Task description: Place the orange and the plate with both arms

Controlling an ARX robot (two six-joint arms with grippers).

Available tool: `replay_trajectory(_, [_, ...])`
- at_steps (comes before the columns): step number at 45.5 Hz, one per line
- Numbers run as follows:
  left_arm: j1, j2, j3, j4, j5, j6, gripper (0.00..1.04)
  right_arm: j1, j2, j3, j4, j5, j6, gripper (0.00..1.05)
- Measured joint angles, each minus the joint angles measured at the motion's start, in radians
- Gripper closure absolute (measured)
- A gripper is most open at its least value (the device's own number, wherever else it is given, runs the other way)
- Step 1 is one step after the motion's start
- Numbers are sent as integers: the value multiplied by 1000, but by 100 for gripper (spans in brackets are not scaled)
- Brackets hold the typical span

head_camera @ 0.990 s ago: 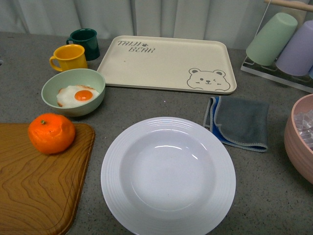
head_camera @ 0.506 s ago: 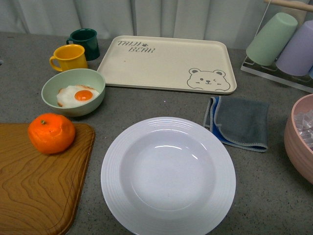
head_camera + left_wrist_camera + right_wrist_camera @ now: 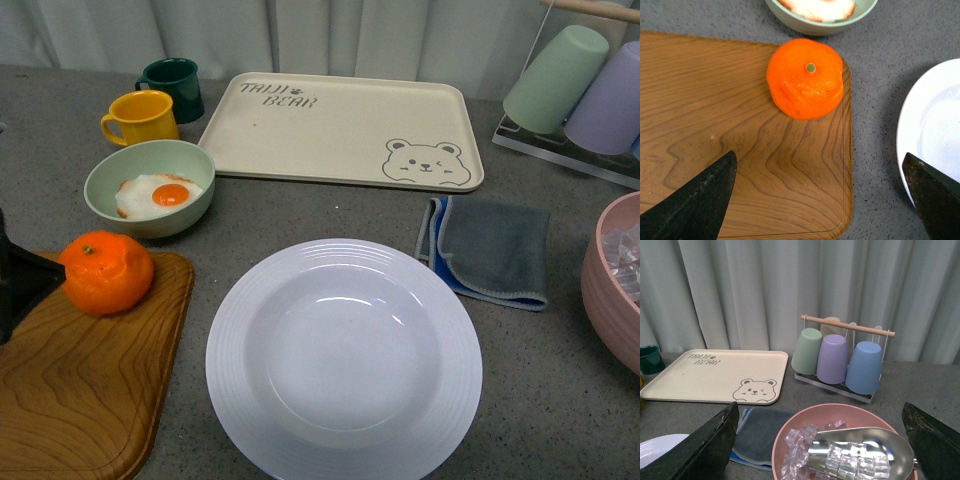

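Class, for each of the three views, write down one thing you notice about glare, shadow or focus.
Front view: even light, everything sharp, small white glints on the plate. Left wrist view: the orange is crisp with a faint sheen; the left gripper shows as dark, featureless wedges. Right wrist view: the metal scoop glares; the right gripper is likewise dark.

Round bright orange (image 3: pixel 105 272), dimpled skin, small green stem spot facing up, whole and unpeeled, resting on the far right corner of the wooden board (image 3: pixel 80 380). Large round white deep plate (image 3: pixel 235 330), wide ridged rim, lying flat and upright just right of that board, a narrow gap between.
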Motion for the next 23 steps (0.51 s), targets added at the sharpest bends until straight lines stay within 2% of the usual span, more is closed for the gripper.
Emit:
replay_trajectory(5, [-6, 97, 44, 3, 36, -19, 7, 0, 0, 0, 0, 0, 0, 9])
replay_trajectory(23, [-12, 315, 154, 95, 13, 7, 7, 0, 0, 0, 0, 0, 0, 9])
